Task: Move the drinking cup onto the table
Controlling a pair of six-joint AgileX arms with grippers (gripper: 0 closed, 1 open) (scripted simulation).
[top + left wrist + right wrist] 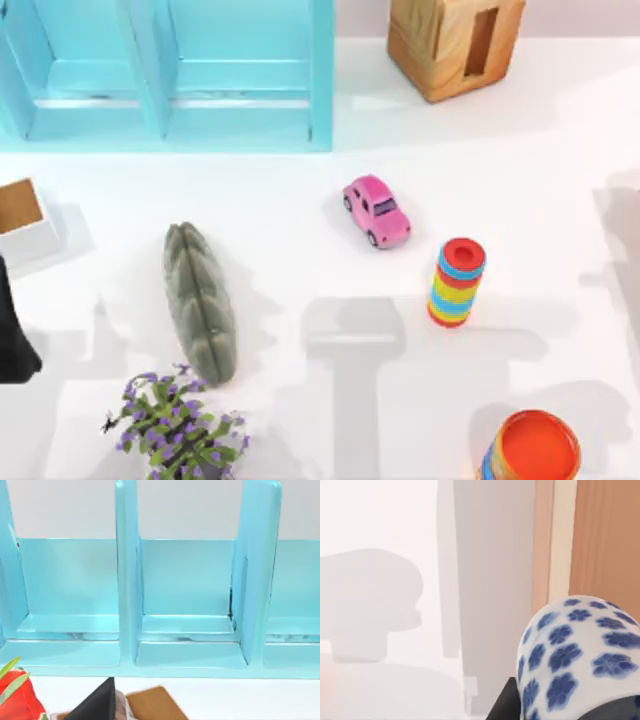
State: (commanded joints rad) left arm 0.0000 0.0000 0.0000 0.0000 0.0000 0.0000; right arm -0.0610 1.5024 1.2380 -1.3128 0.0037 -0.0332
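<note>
Cup at our right pincer
Drinking cup (575,655) sits right against a dark pincer part, above the bench (375,525); can't tell if gripped.

The small white cup with blue flower pattern (580,655) looks like glazed, glossy ceramic, the turquoise shelf unit (170,75) like smooth painted wood, the box (455,40) grainy wood, and the white table (300,200) matt.
</note>
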